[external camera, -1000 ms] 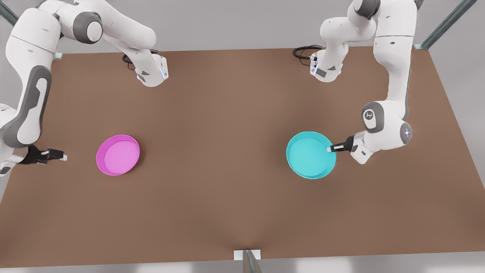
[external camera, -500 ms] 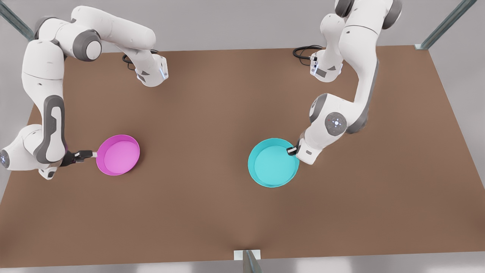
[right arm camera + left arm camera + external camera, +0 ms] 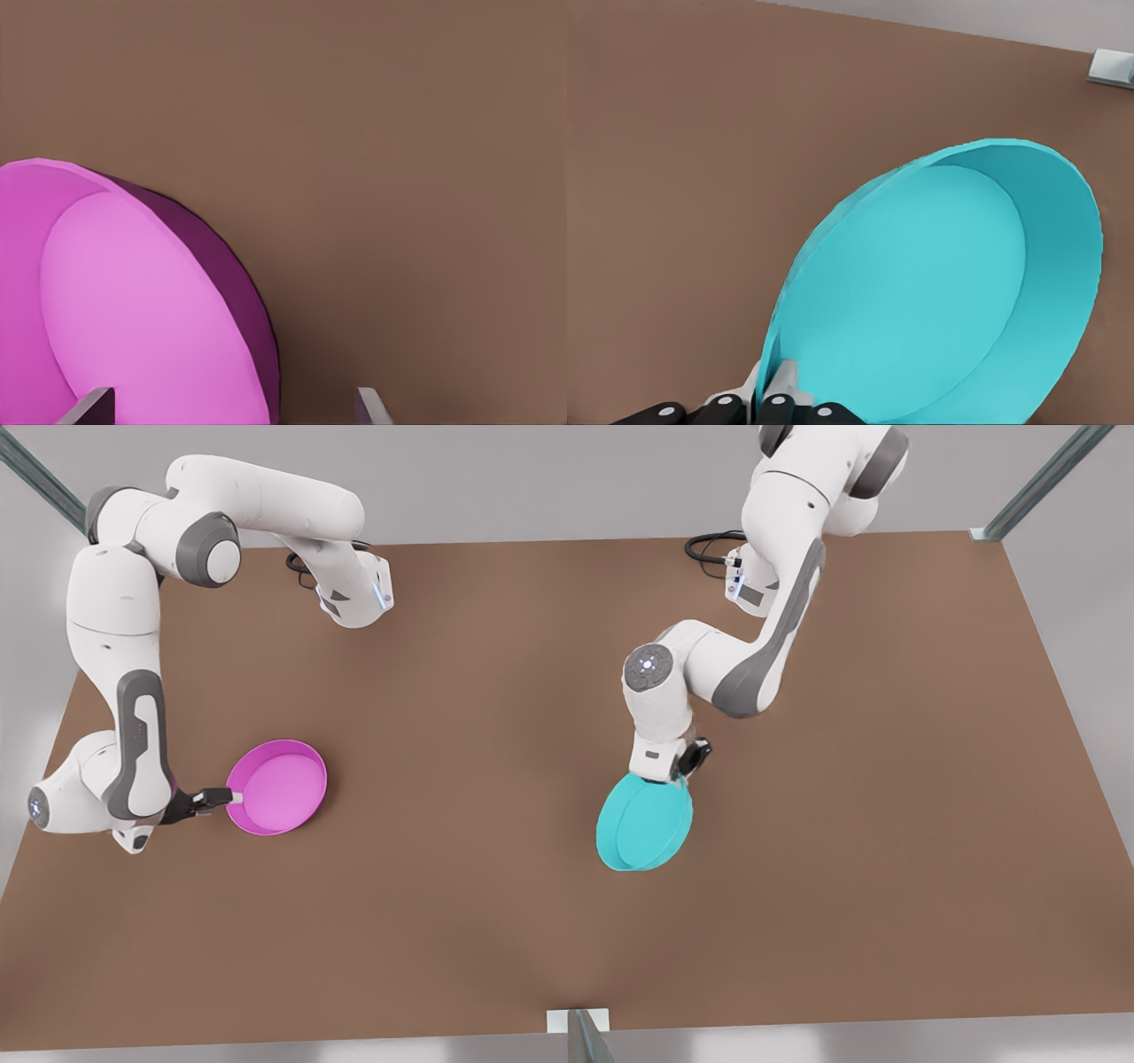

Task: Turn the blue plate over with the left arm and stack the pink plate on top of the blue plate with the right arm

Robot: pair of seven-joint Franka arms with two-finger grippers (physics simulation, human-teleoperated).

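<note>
**A:** Where is the round, shallow turquoise-cyan plate (image 3: 644,823) right now?

**B:** Near the middle of the brown counter (image 3: 496,717), tipped up on its edge. In the front view its hollow side faces partly toward that view's left. The left gripper (image 3: 678,775) has its jaws clenched on the upper rim; the left wrist view shows the two fingers (image 3: 782,382) pinching the thin turquoise wall (image 3: 939,292) between them.

**A:** And the round, shallow magenta-pink plate (image 3: 276,786)?

**B:** Flat on the counter, open side up, well apart from the turquoise one, toward the front view's left.

**A:** Is the right gripper (image 3: 232,798) holding it?

**B:** It sits at the rim on the side toward the front view's left. In the right wrist view its jaws are spread wide: one fingertip (image 3: 89,409) lies over the pink plate's (image 3: 133,310) pale inside, the other over bare counter just beside the dark outer wall. So they straddle the rim without pinching it.
</note>
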